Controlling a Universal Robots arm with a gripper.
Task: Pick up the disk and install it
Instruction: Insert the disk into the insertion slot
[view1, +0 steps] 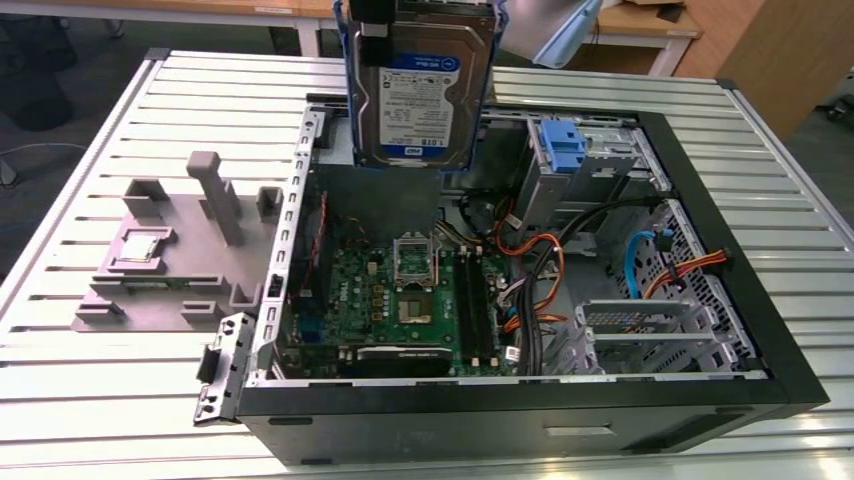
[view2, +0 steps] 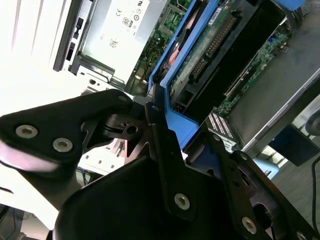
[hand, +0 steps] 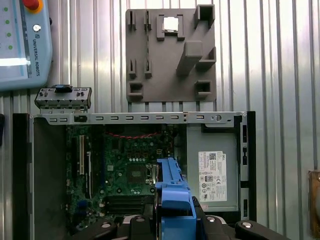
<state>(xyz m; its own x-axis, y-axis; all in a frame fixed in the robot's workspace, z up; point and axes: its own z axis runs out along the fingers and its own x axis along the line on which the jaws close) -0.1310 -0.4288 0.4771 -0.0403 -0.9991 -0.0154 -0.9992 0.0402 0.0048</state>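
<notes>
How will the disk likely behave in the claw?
Probably stiff: the disk hangs upright from the claw without sagging. Its metal body suggests heaviness for its size. The smooth blue carrier might slip.

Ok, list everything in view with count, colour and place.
table: one, silver, under everything
computer case: one, black, open on the table
circuit board: one, green, inside the case
power box: one, grey, inside the case
tab: one, blue, inside the case
holder plate: one, grey, beside the case
chip: one, silver, on the holder plate
control pad: one, pale blue, on the table
disk: one, silver in blue frame, above the case
hand: one, black, shut on the disk
</notes>
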